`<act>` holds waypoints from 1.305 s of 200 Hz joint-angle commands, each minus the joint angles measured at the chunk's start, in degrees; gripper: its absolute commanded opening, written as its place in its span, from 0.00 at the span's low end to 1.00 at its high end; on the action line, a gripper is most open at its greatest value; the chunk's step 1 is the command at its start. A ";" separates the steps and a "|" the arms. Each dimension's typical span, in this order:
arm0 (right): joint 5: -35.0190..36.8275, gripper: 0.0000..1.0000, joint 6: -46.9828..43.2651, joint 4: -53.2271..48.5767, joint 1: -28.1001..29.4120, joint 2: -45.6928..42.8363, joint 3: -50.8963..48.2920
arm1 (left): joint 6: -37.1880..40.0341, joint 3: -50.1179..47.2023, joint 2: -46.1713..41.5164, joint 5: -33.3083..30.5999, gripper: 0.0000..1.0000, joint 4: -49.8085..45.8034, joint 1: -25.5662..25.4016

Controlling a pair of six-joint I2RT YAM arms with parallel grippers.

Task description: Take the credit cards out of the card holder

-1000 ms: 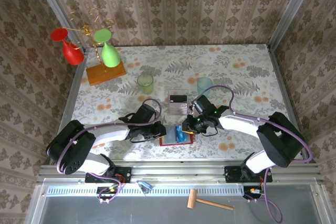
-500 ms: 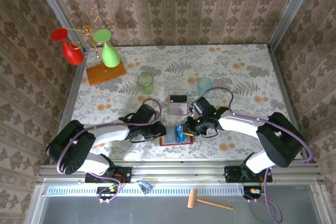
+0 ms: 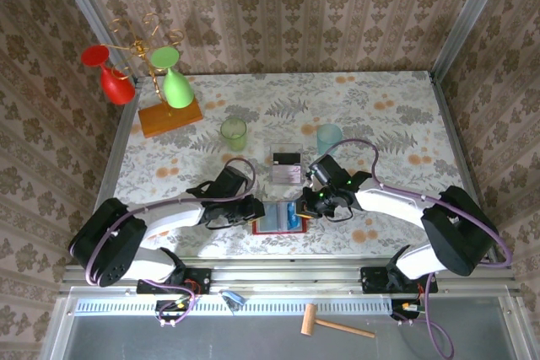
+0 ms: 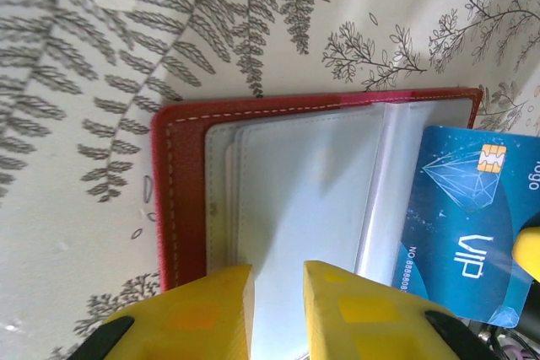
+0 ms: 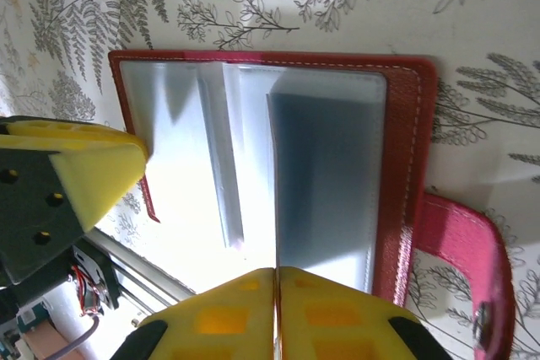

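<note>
1. The card holder (image 3: 268, 223) lies spread flat on the flowered tabletop (image 3: 380, 107), close to the near edge, between the two arms. Its red cover faces down and its greyish clear pockets face up.
2. The left tool (image 3: 257, 210) sits over the holder's left half. In the left wrist view, the left tool (image 4: 278, 280) has its yellow fingers (image 4: 198, 309) a narrow gap apart, just above the clear pockets of the card holder (image 4: 190, 200). I see nothing caught between them.
3. The right tool (image 3: 301, 206) is at the holder's right side, pinching the blue card (image 3: 291, 214).
4. In the left wrist view that blue card (image 4: 468, 225) is face up, showing a gold chip and the letters "VIP". It overlaps the holder's right-hand pockets, and a yellow finger touches its far right edge.
5. In the right wrist view the right tool (image 5: 276, 280) has its fingers pressed together on a thin edge-on sliver, with the open card holder (image 5: 396, 166) below and its red tab (image 5: 464, 238) off to the right.
6. Just beyond the holder, a dark card (image 3: 288, 158) and a pale pinkish card (image 3: 287, 174) lie together on the tabletop.
7. Farther back stand a green cup (image 3: 234, 133) and a pale blue cup (image 3: 329, 137), well apart from the holder.
</note>
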 commanded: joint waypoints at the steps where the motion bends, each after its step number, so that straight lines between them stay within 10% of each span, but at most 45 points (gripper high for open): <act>1: 2.72 0.07 -4.10 -6.51 0.17 -1.43 3.37 | 1.54 0.61 -2.59 -1.01 0.24 -2.30 0.91; 177: 16.15 0.00 -75.48 -40.95 -0.52 12.40 38.36 | 9.39 -3.02 -18.21 0.52 0.30 -11.04 18.98; 261: 18.45 0.00 -90.20 -54.63 -4.80 30.22 64.78 | 10.11 -1.80 -19.56 1.30 0.33 -13.37 22.03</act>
